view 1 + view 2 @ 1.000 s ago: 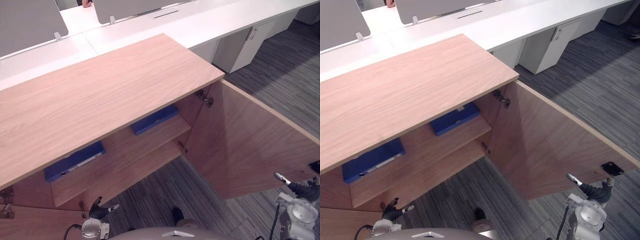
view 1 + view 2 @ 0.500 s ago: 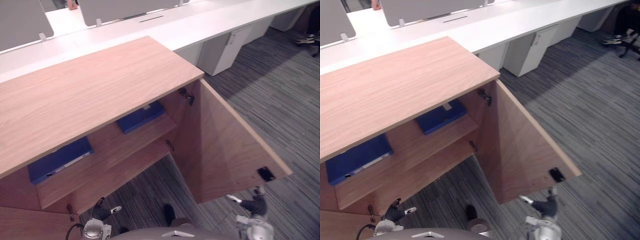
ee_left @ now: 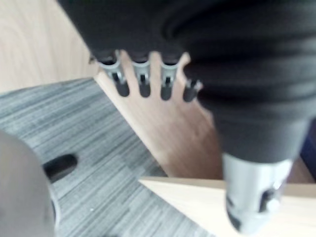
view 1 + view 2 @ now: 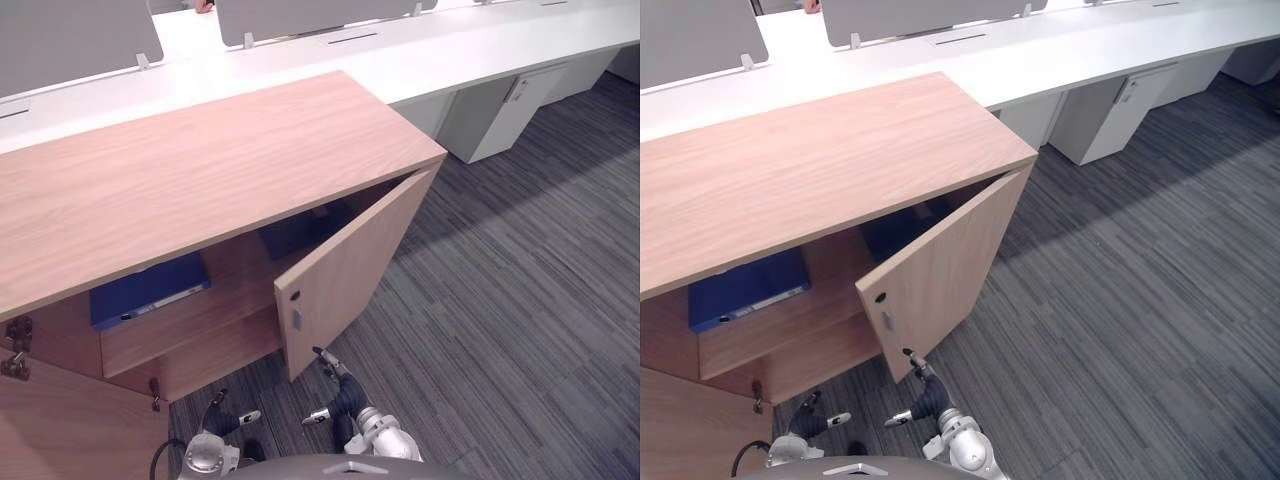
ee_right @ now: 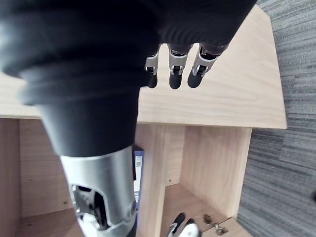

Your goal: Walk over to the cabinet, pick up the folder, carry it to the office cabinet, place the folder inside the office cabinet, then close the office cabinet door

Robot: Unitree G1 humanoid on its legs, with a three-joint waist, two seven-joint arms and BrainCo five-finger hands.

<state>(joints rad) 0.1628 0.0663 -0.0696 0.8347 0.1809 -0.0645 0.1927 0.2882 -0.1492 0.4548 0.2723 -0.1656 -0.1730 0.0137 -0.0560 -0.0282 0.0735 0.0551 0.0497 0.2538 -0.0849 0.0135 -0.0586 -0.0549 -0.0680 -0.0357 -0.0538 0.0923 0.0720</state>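
Observation:
The office cabinet (image 4: 200,170) has a light wooden top and a shelf inside. A blue folder (image 4: 148,291) lies flat on the shelf at the left. A second blue folder (image 4: 300,230) lies in shadow further right, partly hidden by the right door (image 4: 345,270). That door stands about half closed. My right hand (image 4: 345,397) is low at the door's bottom edge, open, its straight fingers (image 5: 170,74) against the door panel (image 5: 232,94). My left hand (image 4: 222,420) hangs open and empty near the floor in front of the cabinet, its fingers (image 3: 143,81) relaxed.
The cabinet's left door (image 4: 70,420) stands open at the lower left. White desks (image 4: 420,50) with grey dividers run behind the cabinet, and a white pedestal (image 4: 505,105) stands under them at the right. Grey carpet (image 4: 520,300) spreads to the right.
The right door has swung from wide open to about half closed, and my right hand has moved left with its lower edge. The head camera has also shifted.

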